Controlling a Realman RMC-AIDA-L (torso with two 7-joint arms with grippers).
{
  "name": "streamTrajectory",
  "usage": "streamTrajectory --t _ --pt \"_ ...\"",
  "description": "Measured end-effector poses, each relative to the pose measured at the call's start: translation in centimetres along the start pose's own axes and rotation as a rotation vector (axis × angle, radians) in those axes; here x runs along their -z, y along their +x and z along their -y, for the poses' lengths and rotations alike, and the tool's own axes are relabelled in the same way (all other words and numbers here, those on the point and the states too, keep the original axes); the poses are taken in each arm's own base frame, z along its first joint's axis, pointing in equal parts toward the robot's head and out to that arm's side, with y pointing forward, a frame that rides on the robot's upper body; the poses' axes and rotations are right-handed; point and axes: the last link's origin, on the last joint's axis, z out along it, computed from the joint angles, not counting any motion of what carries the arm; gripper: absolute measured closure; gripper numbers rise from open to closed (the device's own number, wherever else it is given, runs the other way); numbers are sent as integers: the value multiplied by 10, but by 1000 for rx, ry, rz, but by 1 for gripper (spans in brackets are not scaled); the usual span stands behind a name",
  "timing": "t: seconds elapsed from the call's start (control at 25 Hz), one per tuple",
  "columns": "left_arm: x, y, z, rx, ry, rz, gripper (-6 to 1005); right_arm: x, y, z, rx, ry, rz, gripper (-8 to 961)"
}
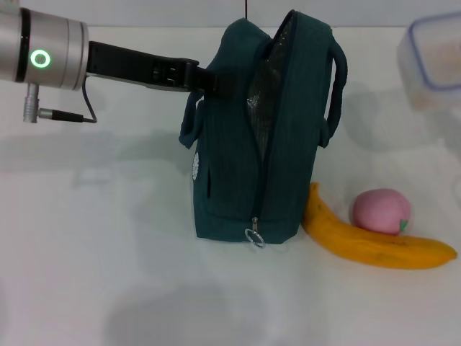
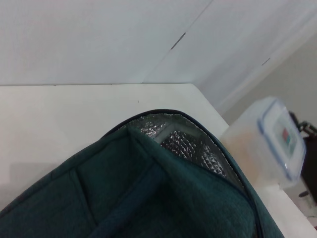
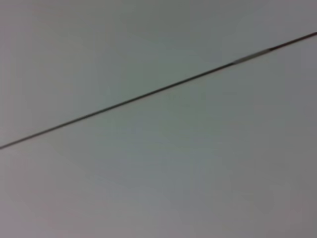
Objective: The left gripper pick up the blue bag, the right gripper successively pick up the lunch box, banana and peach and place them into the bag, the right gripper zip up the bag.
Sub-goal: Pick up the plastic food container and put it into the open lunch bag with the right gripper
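1. The left hand reaches in from the robot's left and meets the upper near side of the dark teal, soft fabric bag, just by its side handle loop. It seems closed on the fabric or the handle there, though the fingers are hidden against the dark cloth, so I cannot tell for certain.
2. The bag stands upright on the white tabletop, its zip open along the front edge, with the silver quilted foil lining showing in the gap and the metal ring zip pull hanging low near the base.
3. By my judgement the bag is light and floppy: it will sag and its mouth will close unless held taut by the top edge or handle, so the upper rim is the sensible hold.
4. Just beside the bag on the robot's right lies the long yellow banana, touching or nearly touching the bag's base, with the round pink peach resting against it behind.
5. Both fruits look soft-skinned and easy to bruise; the banana is best taken across its middle, the peach gently around its widest part.
6. The clear rigid plastic lunch box with a blue-trimmed lid is farther right; it is stiff, probably slick, and best gripped across its sides.
7. The right hand shows at the right edge of the left wrist view, holding the lunch box; its wrist camera shows only a plain pale surface.
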Motion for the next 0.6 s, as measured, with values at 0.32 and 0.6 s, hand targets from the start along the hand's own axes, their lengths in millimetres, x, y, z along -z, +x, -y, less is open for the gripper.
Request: streamTrajectory --t 0.32,0.6 --pt "0 3 0 -3 6 -10 931 -50 8 -22 3 -120 -66 844" --pt "-2 6 -1 -9 5 -16 931 -105 49 -28 -1 -154 -245 842"
